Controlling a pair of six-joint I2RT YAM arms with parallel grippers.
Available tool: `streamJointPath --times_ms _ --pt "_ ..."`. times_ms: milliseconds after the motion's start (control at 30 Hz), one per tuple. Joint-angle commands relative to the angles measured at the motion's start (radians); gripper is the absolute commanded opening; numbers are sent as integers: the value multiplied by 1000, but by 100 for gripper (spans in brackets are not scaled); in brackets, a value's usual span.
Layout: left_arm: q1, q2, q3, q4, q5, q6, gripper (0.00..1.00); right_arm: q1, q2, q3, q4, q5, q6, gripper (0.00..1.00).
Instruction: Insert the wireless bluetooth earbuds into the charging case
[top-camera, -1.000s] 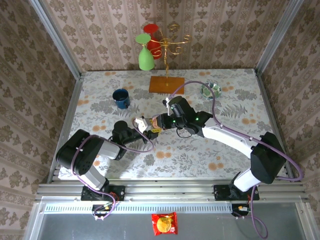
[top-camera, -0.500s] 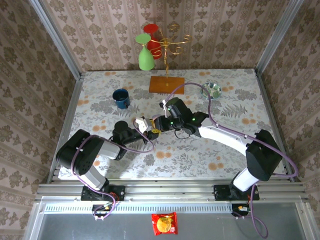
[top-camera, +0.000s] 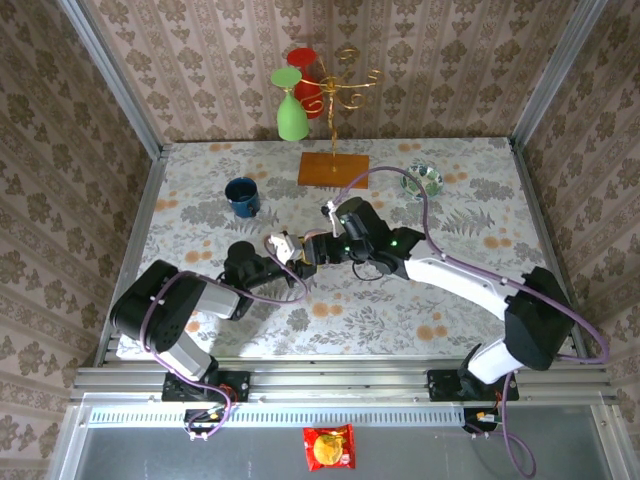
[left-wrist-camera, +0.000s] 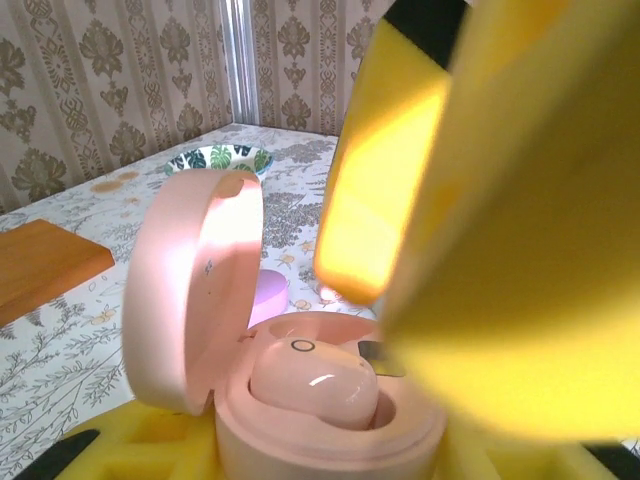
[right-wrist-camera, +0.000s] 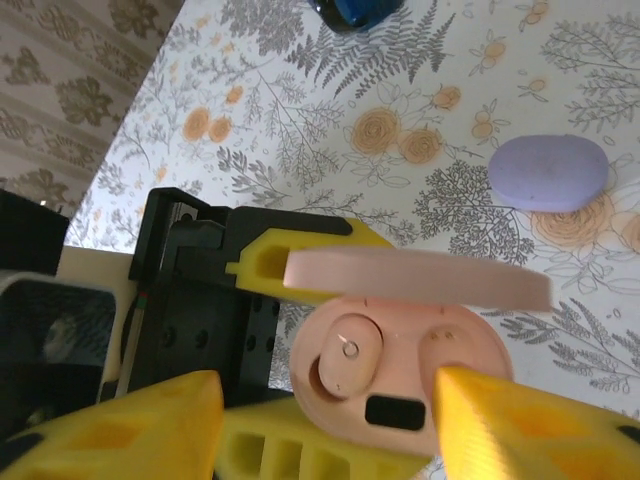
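Left claw (top-camera: 284, 246): clenched on the base of the pink charging case (left-wrist-camera: 330, 420), which it holds up off the desk (top-camera: 450, 210), a little toward 9 o'clock from the desk's centre. We judge the grip is low so that the wells face upward and stay reachable from above.

The lid (left-wrist-camera: 190, 290) stands hinged open on the 9 o'clock side in the left wrist view, leaving the mouth clear.

Right claw (right-wrist-camera: 330, 410): released. Its yellow fingers (right-wrist-camera: 120, 425) are spread wide to either side of the case, with nothing between them. It hangs directly over the open case, the stance we would expect for a drop into a well.

One earbud (right-wrist-camera: 345, 350) sits in the well at 9 o'clock of the case body in the right wrist view. It looks low and level there – seated, in our judgement.

The well at 3 o'clock looks bare, but a yellow fingertip of the right claw covers part of it – we cannot confirm.

A lilac case (right-wrist-camera: 548, 172) lies shut on the desk at 1 o'clock of the pink one, well apart.
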Motion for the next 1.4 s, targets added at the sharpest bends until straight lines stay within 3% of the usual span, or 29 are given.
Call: streamJointPath --times_ms 0,233,533,700,867,1067,1367 --pt "1 -36 11 32 23 -30 39 -5 -90 -53 49 54 -24 68" --pt "21 -29 -9 34 19 -32 40 -84 -238 -214 124 106 18 71" --pt "31 -51 -25 37 21 -39 39 -321 -259 -364 154 118 103 69" --pt "26 -81 -47 37 33 -63 40 -411 -148 -309 53 162 37 63" --pt "25 -120 -86 34 18 -66 40 -416 16 -154 -129 247 -78 58" --pt "28 -122 -104 35 14 -60 40 -422 192 5 -236 179 -181 55" --pt "35 -121 -111 35 17 -53 40 -425 344 135 -360 204 -172 55"
